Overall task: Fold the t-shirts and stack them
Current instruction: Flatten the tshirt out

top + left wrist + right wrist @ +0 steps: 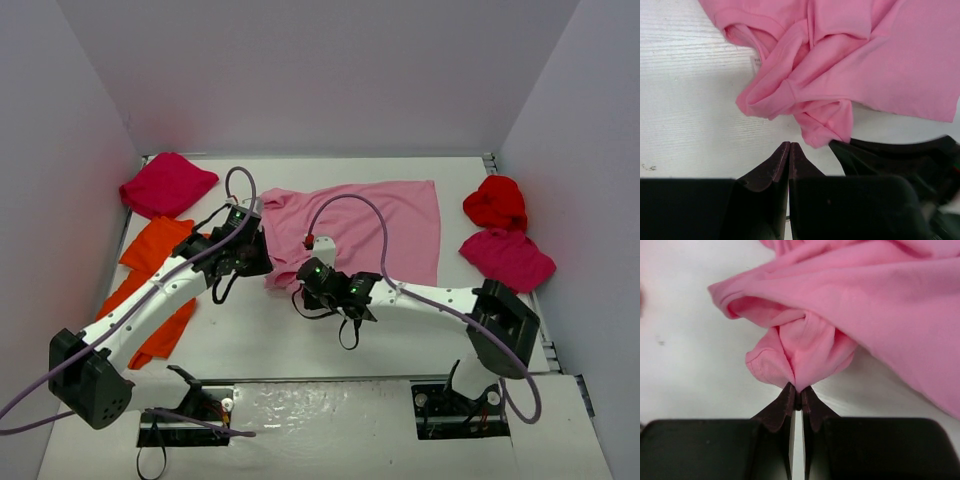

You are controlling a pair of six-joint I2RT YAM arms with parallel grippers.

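The light pink t-shirt (375, 228) lies spread in the middle of the table, its near left corner bunched up. My right gripper (300, 272) is shut on that bunched corner (800, 357), with cloth pinched between the tips (797, 388). My left gripper (264, 264) sits just left of it. Its jaws are pressed together and empty in the left wrist view (790, 145), a short way from the pink folds (805, 85). Orange shirts (150, 275) lie at the left. Crimson shirts lie at the back left (166, 185) and right (507, 258), and a red one (495, 201) at the right.
White walls enclose the table on three sides. The right gripper's dark finger (880, 155) shows in the left wrist view, close beside my left fingers. Bare white tabletop (300, 345) lies in front of the pink shirt.
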